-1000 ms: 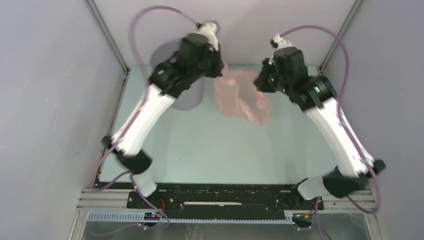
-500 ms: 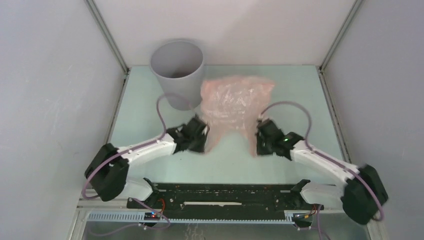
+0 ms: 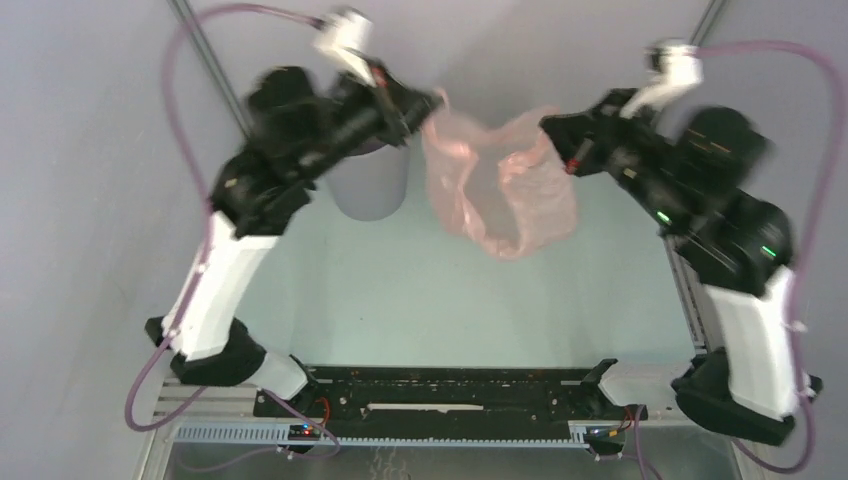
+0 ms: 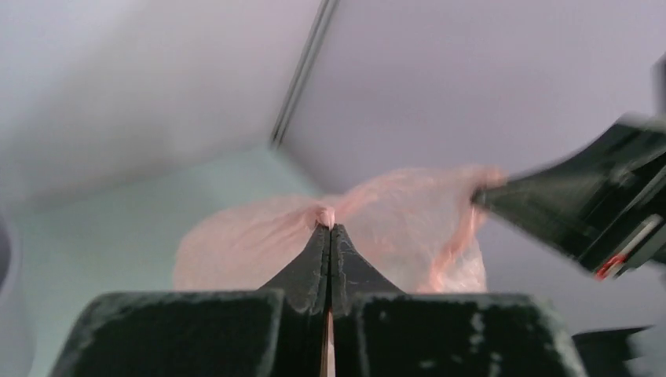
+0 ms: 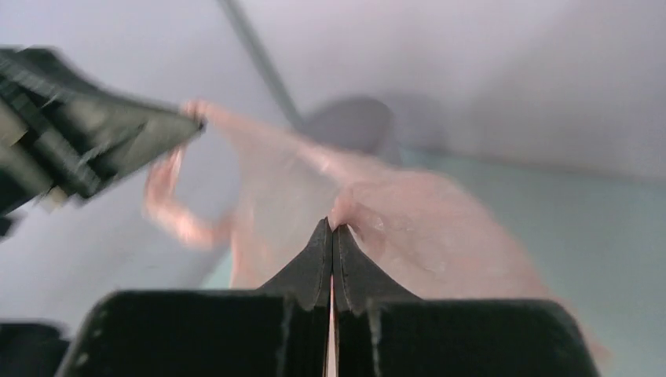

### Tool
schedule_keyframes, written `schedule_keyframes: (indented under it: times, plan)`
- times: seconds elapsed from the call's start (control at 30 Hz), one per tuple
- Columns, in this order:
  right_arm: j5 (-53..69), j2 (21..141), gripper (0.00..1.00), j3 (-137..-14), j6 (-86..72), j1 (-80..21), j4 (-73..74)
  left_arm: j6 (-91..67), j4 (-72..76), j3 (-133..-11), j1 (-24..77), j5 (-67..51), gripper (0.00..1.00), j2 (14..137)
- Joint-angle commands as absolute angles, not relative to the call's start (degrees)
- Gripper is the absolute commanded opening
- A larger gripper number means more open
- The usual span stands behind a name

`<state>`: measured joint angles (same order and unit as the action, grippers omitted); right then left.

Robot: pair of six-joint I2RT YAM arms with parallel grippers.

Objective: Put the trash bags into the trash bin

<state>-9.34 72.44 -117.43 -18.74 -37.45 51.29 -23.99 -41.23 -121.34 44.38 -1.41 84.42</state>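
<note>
The pale-pink trash bag hangs in the air between my two grippers, sagging toward the table. My left gripper is shut on the bag's left top edge, and its pinch shows in the left wrist view. My right gripper is shut on the right top edge, seen in the right wrist view. The bag shows in both wrist views. The grey trash bin stands at the back left, mostly hidden behind my left arm, left of the bag. It shows blurred in the right wrist view.
The pale green table lies below, bounded by grey walls and metal corner posts. Purple cables loop above both arms. A black rail runs along the near edge.
Both arms have risen from low near the table's front to high at the back, lifting the bag off the table; it now hangs stretched between them.
</note>
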Motion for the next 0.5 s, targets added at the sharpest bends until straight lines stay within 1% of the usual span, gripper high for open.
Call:
schedule_keyframes:
  times: [0.0, 0.03, 0.07, 0.1, 0.13, 0.2, 0.27, 0.3, 0.33, 0.4, 0.47]
  plan:
    - [-20.98, 63.77, 0.0, -117.43, -7.67, -49.43, 47.53, -23.18, -33.37, -125.53, 46.3, -2.73, 0.0, 75.49]
    - [-22.74, 59.65, 0.0, -108.8, -6.96, -50.68, 42.4, -22.6, -27.69, -115.12, 46.98, -0.75, 0.0, 70.87]
    - [-24.34, 56.06, 0.0, -96.1, -8.27, -50.85, 38.56, -22.59, -22.14, -99.66, 47.17, 2.64, 0.0, 67.17]
    - [-24.77, 52.75, 0.0, -86.66, -9.97, -50.38, 35.86, -22.88, -21.16, -89.61, 47.08, 6.47, 0.0, 64.43]
    - [-22.53, 50.69, 0.0, -77.42, -12.12, -49.02, 34.91, -23.21, -22.66, -81.35, 46.91, 10.36, 0.0, 63.58]
    - [-11.09, 50.86, 0.0, -61.89, -17.58, -43.7, 36.32, -25.16, -31.67, -69.87, 44.56, 12.04, 0.0, 67.6]
    - [-0.11, 55.97, 0.0, -50.22, -23.84, -40.65, 38.38, -24.99, -37.02, -59.52, 43.58, 5.15, 0.0, 74.22]
    - [5.88, 58.56, 0.0, -45.63, -25.78, -41.14, 36.8, -26.02, -37.17, -54.91, 44.34, 4.13, 0.0, 75.22]
    - [7.14, 60.31, 0.0, -43.16, -27.13, -43.63, 36.07, -27.72, -35.3, -50.23, 45.59, 3.02, 0.0, 74.1]
    - [3.59, 60.69, 0.0, -42.63, -28.33, -50.39, 34.53, -31.24, -30.76, -44.58, 46.52, -0.14, 0.0, 69.26]
    - [-0.56, 59.58, 0.0, -45.88, -27.5, -52.06, 35.3, -32.59, -27.92, -44.59, 46.36, -0.22, 0.0, 65.09]
